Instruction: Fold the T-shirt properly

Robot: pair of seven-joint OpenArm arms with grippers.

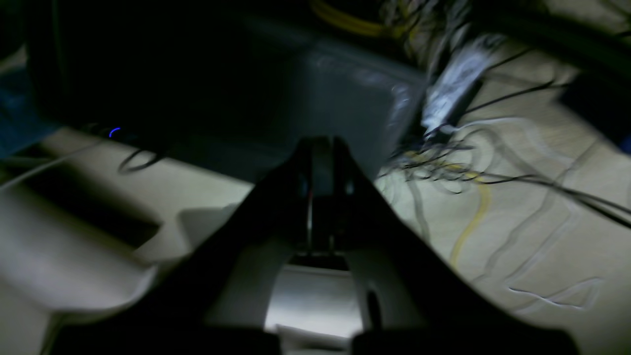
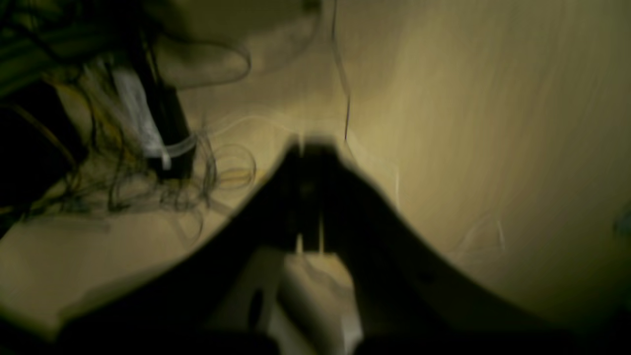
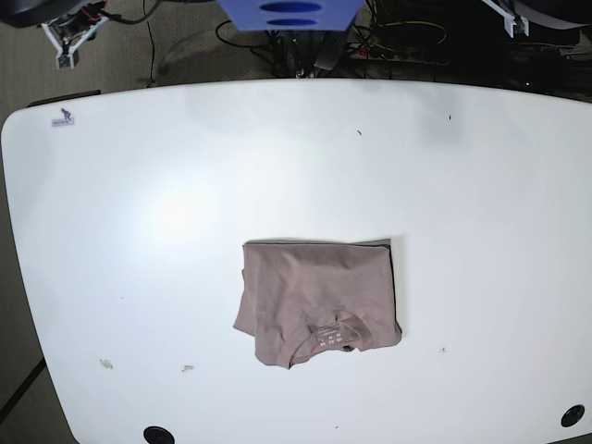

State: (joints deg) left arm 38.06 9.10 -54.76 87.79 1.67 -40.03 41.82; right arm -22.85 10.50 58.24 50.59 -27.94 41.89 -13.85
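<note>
The T-shirt [image 3: 319,301] lies folded into a mauve rectangle on the white table [image 3: 166,213], slightly front of centre, with its neck label facing up near the front edge. Neither gripper is near it. In the left wrist view my left gripper [image 1: 323,145] is shut with nothing in it, and it looks out over a floor with cables. In the right wrist view my right gripper [image 2: 308,145] is likewise shut and holds nothing, over a pale floor. Both wrist views are dim and blurred.
Tangled cables [image 1: 443,167] and a white power strip [image 1: 456,84] lie on the floor beyond the table, next to a dark box [image 1: 276,98]. My arms hang beyond the table's back edge, near the corners [image 3: 69,37]. Two black holes [image 3: 159,433] mark the front edge.
</note>
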